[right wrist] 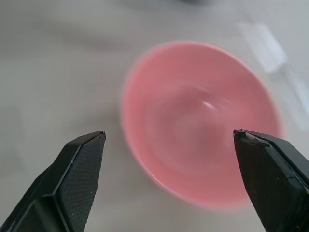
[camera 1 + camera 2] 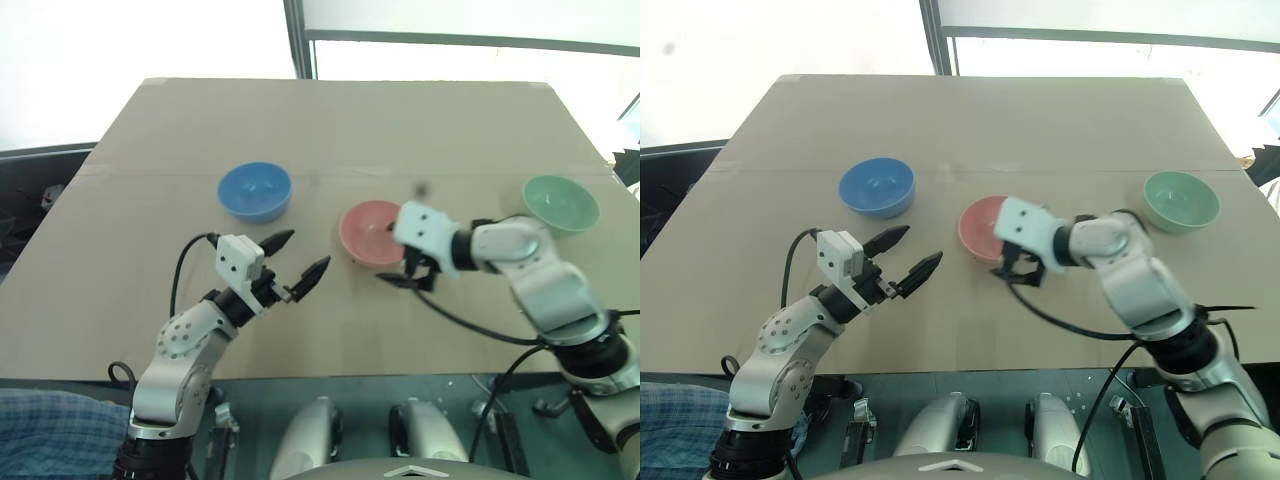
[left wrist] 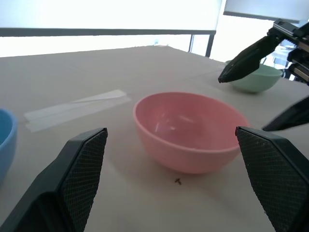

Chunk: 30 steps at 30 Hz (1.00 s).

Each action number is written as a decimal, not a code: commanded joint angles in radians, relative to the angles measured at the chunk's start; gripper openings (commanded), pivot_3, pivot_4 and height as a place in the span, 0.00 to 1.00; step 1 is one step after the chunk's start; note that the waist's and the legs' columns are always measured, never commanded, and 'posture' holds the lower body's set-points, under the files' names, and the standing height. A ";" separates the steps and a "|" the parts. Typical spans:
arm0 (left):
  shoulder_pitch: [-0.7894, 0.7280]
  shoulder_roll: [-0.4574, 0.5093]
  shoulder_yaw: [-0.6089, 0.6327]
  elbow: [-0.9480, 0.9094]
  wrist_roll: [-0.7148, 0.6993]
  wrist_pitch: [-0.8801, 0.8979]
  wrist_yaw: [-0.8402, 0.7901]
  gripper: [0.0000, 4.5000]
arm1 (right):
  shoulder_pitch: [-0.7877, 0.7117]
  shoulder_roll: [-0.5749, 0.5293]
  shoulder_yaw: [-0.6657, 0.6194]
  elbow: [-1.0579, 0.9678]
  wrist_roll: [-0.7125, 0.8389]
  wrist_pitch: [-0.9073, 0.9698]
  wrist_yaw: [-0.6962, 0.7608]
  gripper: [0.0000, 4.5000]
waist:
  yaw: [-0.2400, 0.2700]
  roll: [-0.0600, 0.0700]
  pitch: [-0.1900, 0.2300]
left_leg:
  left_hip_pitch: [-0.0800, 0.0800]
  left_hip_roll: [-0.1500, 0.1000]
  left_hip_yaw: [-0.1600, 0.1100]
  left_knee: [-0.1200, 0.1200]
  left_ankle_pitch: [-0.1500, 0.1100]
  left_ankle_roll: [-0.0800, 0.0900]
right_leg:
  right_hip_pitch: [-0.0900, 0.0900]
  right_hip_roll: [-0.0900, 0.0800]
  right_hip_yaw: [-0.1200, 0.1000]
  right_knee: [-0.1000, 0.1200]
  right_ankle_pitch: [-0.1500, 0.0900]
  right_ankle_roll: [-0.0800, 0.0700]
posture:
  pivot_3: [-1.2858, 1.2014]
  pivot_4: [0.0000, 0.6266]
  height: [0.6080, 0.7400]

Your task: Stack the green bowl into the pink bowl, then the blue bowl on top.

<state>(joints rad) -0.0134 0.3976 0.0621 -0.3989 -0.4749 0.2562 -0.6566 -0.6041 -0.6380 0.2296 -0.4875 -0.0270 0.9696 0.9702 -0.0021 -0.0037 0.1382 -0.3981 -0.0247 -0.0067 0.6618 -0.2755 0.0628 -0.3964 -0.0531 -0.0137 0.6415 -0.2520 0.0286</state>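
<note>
The pink bowl [image 2: 370,232] is seen near the middle of the left eye view, standing upright and empty on the bench [image 2: 330,120]. The blue bowl [image 2: 255,190] sits to its upper left, and the green bowl [image 2: 561,203] lies well apart at the right edge of the frame; all three are separate, so no stacking is done yet.

The right end effector [image 2: 408,277] is held with its fingers spread wide and empty, hovering just beside the near right rim of the pink bowl. The left end effector [image 2: 297,258] is likewise spread wide and empty, pointing toward the pink bowl from the lower left.

Several risks are judged from this layout. The pink bowl is light and smooth, and could be nudged or tipped if the right end effector is swung toward the green bowl without first being lifted clear of the rim. The green bowl rests close to the bench's right edge, so a clumsy approach could push it off. A pinch on a thin, slippery rim could slip, letting the bowl drop or land tilted. The two arms are close together around the pink bowl, so a collision is possible.
</note>
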 commanded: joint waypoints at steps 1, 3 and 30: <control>-0.055 0.006 -0.041 0.011 -0.023 0.001 -0.061 1.00 | 0.020 -0.119 -0.142 0.042 0.010 0.010 -0.031 0.99 | 0.003 0.000 0.000 | 0.000 0.000 0.000 0.000 0.000 0.000 | 0.000 0.000 0.000 0.000 0.000 0.000 | 0.52 0.24 1.00; -0.085 0.018 -0.071 0.021 -0.019 0.000 -0.099 1.00 | 0.035 -0.183 -0.177 0.112 -0.002 -0.037 -0.053 0.99 | 0.009 0.000 0.000 | 0.000 0.000 0.000 0.000 0.000 0.000 | 0.000 0.000 0.000 0.000 0.000 0.000 | 0.52 0.24 1.00; -0.309 -0.028 -0.210 0.146 0.027 0.024 -0.201 1.00 | -0.146 -0.193 -0.140 1.234 -0.122 -0.714 -0.248 0.64 | 0.014 0.001 0.001 | -0.001 0.001 0.003 0.006 0.002 -0.003 | 0.002 0.004 0.001 0.001 0.000 0.001 | 0.52 0.24 1.00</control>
<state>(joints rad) -0.3225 0.3735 -0.1572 -0.2150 -0.4501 0.2964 -0.8653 -0.7239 -0.8196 0.0980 0.7351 -0.1405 0.2865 0.7276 0.0121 -0.0028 0.1389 -0.3987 -0.0234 -0.0032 0.6678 -0.2730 0.0602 -0.3942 -0.0487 -0.0122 0.6426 -0.2518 0.0292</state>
